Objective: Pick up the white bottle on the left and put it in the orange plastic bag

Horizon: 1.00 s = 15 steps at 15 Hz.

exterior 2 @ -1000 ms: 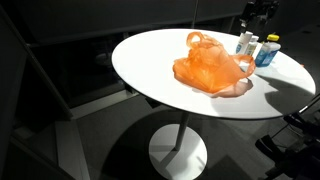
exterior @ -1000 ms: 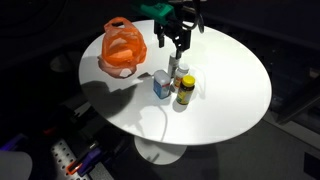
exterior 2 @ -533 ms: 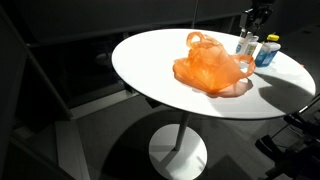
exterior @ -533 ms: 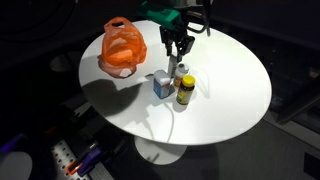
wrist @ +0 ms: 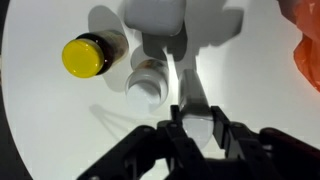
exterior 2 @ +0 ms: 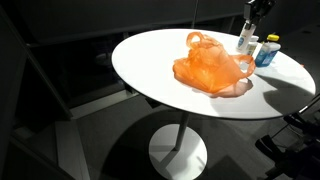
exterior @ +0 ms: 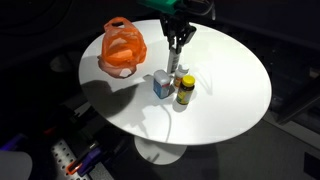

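White bottle (wrist: 146, 86) stands upright on the worktop (exterior: 230, 90), between the fingers (wrist: 180, 125), which look closed around it. Small rigid plastic, probably light, smooth-sided and easy to tip; best taken around the body just under the cap. Yellow-capped jar (wrist: 83, 57) sits just beside it on one flank and a white-and-blue container (exterior: 161, 85) near on another, so finger room looks tight; orange plastic bag (exterior: 122, 47) lies slumped, well apart from the fingers.
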{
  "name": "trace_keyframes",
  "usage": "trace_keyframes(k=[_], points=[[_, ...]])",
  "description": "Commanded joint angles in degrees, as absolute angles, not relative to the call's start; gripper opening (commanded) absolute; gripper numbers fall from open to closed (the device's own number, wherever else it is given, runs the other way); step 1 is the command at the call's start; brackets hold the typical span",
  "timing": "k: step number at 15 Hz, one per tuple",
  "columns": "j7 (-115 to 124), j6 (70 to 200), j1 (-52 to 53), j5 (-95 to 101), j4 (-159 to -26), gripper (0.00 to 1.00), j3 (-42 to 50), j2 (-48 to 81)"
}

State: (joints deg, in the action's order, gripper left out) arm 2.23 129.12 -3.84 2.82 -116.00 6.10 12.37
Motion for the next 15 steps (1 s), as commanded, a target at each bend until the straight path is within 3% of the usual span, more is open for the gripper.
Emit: trace_keyframes(k=[1,15], points=[[3.0,124.0,-3.0,4.4,-115.5,0.1,5.3,7.1],[-2.1,117.0,3.5,2.0,-118.3,0.1,-2.8,-4.7]])
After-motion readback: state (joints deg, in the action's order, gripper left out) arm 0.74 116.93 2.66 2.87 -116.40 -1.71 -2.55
